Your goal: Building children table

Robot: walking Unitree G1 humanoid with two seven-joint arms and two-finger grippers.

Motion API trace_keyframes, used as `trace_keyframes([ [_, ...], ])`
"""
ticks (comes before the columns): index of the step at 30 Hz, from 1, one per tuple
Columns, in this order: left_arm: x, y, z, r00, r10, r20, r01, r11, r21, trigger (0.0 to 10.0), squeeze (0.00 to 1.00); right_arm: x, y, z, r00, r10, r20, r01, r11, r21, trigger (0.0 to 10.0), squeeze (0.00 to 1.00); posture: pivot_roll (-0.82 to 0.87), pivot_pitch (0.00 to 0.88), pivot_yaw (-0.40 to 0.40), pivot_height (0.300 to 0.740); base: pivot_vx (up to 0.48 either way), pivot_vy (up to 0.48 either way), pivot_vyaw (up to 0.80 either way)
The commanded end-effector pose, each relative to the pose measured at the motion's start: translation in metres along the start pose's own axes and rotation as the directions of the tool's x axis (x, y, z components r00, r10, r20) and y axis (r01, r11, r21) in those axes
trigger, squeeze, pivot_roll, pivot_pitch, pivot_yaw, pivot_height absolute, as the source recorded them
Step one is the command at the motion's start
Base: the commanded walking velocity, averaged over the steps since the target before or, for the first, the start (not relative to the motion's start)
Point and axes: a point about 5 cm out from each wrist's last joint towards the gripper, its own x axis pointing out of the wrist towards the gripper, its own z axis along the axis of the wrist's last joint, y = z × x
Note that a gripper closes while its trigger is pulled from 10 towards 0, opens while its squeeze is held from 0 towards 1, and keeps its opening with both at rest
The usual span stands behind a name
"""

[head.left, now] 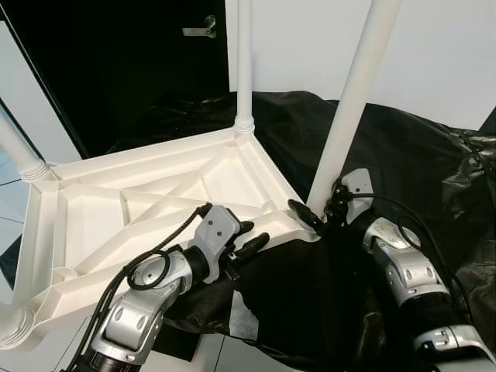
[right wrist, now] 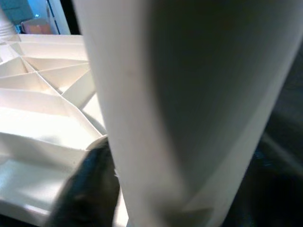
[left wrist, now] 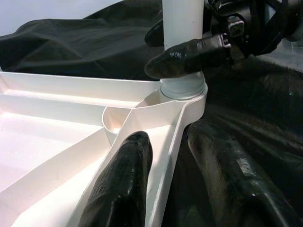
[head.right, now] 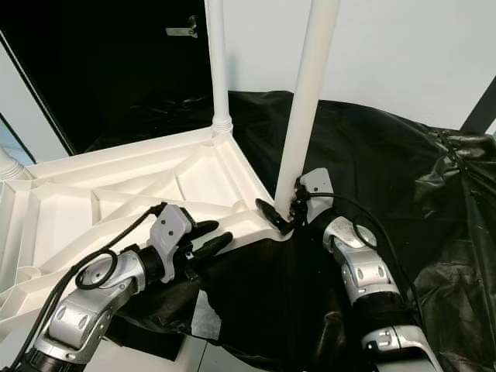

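Observation:
A white ribbed table top (head.left: 155, 194) lies upside down on the floor. My right gripper (head.left: 319, 208) is shut on a white leg (head.left: 353, 101) just above the near right corner socket (left wrist: 182, 87), where the leg stands slightly tilted. One of its fingers (left wrist: 189, 56) wraps the leg's base. My left gripper (head.left: 252, 236) sits at the near rim beside that corner, one finger (left wrist: 123, 179) inside the rim and the other outside, still open. Another leg (head.left: 245, 62) stands upright in the far corner. Two more legs (head.left: 19, 155) rise at the left corners.
Crumpled black plastic sheeting (head.left: 403, 155) covers the floor to the right and under the table's near edge. A dark doorway with a metal handle (head.left: 201, 29) lies behind, and a white wall (head.left: 434, 54) at the back right.

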Motion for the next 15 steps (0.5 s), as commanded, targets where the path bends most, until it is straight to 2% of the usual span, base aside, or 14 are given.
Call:
trace_keyframes([
  [1,-0.001,-0.001,-0.001,1.0,-0.011,-0.004,0.011,1.0,0.006,10.0,0.0,0.0,0.0,-0.002,1.0,0.027,-0.014,-0.028,1.0,-0.009,0.0,0.0,0.07,0.0,-0.027,0.74,0.0,0.0,0.0],
  [8,-0.001,-0.002,-0.002,1.0,-0.009,-0.007,0.009,1.0,0.005,10.0,0.0,-0.003,-0.001,-0.01,0.998,0.019,-0.051,-0.019,1.0,0.006,0.0,0.0,0.06,0.0,-0.026,0.74,0.0,0.0,0.0],
  [11,0.0,-0.004,-0.002,1.0,-0.015,-0.008,0.015,1.0,0.004,10.0,0.0,-0.005,-0.006,-0.016,0.991,-0.101,-0.083,0.103,0.995,0.013,0.0,0.0,0.05,0.0,-0.029,0.74,0.0,0.0,0.0],
  [12,0.0,-0.004,-0.002,1.0,-0.015,-0.008,0.015,1.0,0.004,10.0,0.0,-0.005,-0.006,-0.016,0.991,-0.101,-0.083,0.103,0.995,0.013,0.0,0.0,0.05,0.0,-0.029,0.74,0.0,0.0,0.0],
  [13,0.001,-0.004,-0.001,1.0,-0.02,-0.006,0.02,1.0,0.003,10.0,0.0,-0.004,-0.007,-0.016,0.981,-0.177,-0.085,0.179,0.984,0.02,0.0,0.0,0.05,0.0,-0.027,0.74,0.0,0.0,0.0],
  [15,0.001,-0.005,-0.001,1.0,-0.022,-0.007,0.022,1.0,0.002,10.0,0.0,-0.003,-0.006,-0.016,0.976,-0.199,-0.085,0.202,0.979,0.025,0.0,0.0,0.05,0.0,-0.025,0.74,0.0,0.0,0.0],
])
